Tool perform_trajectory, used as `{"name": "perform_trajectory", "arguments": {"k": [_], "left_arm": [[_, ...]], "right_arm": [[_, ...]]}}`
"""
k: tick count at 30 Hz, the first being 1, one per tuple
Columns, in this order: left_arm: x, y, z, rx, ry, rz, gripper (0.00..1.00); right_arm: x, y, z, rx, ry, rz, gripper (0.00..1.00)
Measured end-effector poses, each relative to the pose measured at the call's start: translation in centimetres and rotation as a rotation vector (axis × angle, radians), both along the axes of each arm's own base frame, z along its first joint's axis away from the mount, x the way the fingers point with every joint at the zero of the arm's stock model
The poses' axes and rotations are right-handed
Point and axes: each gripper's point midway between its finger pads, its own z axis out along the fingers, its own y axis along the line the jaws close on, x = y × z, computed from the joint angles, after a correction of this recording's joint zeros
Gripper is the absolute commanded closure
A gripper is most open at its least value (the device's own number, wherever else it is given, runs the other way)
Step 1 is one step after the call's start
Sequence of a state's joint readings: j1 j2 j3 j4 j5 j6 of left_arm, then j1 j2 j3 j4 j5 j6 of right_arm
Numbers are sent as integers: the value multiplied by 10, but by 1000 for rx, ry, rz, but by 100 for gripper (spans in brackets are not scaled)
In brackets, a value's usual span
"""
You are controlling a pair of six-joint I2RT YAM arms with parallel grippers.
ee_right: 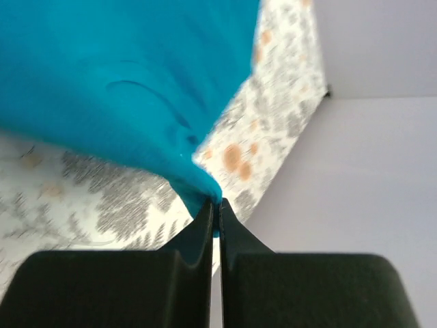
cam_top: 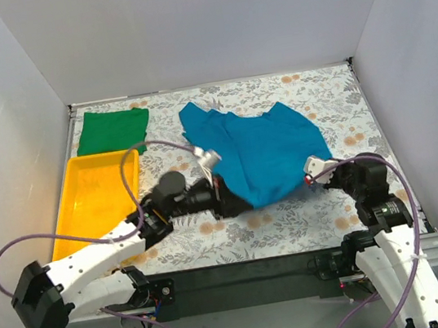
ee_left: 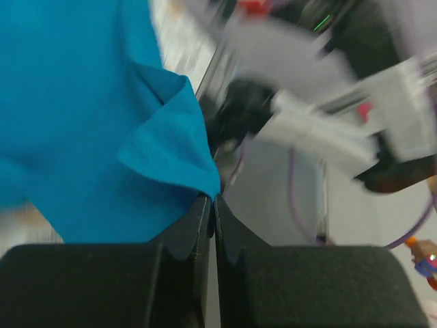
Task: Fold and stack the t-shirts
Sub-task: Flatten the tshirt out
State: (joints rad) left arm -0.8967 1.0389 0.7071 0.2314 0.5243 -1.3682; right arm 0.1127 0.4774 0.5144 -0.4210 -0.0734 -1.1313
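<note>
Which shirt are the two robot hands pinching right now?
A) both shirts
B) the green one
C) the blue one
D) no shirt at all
C: the left gripper and the right gripper are each shut on an edge of the blue t-shirt, while the green t-shirt lies apart at the far left corner of the table.

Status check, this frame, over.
Left hand and right hand shut on teal t-shirt near edge. Green t-shirt folded, far left, beyond yellow tray. Nothing blocking.
</note>
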Motion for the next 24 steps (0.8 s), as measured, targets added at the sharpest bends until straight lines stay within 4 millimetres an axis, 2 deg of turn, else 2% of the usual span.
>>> {"name": "perform_trajectory", "arguments": {"k": [1, 2, 3, 4, 6, 7, 8, 11, 12, 14, 15, 17, 20, 22, 24], "left_arm": [[-13, -1, -46, 108, 80, -16, 100], [-23, 1, -73, 177, 124, -28, 100], [-34, 3, -95, 249, 159, -37, 100], [-41, 3, -102, 282, 164, -49, 100], [-40, -2, -91, 276, 136, -48, 84], [-37, -6, -80, 259, 113, -50, 77], [-35, -12, -67, 237, 86, -54, 65], [-28, -23, -43, 204, 30, -63, 54], [-25, -23, -42, 212, 17, -53, 45], [-19, -17, -46, 244, -2, -11, 37], [-15, -11, -49, 269, -15, 26, 29], [-3, 3, -48, 303, -45, 121, 24], [22, 29, -32, 313, -94, 287, 21], [50, 46, -21, 310, -88, 406, 23], [88, 64, -21, 315, -42, 527, 24]], "right_arm": [[-7, -5, -20, -18, 49, -18, 99], [-11, -8, -29, -28, 74, -28, 99], [-14, -11, -33, -37, 80, -39, 99], [-14, -12, -32, -42, 75, -45, 99], [-13, -15, -27, -53, 53, -57, 95], [-12, -18, -26, -63, 48, -66, 89], [-12, -20, -27, -71, 47, -79, 84], [-14, -29, -35, -102, 65, -112, 57], [-16, -31, -38, -110, 77, -117, 41], [-20, -33, -42, -120, 96, -123, 32], [-23, -34, -44, -124, 103, -120, 27], [-28, -33, -46, -122, 115, -116, 22], [-34, -30, -49, -106, 134, -103, 16], [-36, -22, -48, -57, 164, -81, 14], [-35, -9, -45, 19, 208, -51, 15]]}}
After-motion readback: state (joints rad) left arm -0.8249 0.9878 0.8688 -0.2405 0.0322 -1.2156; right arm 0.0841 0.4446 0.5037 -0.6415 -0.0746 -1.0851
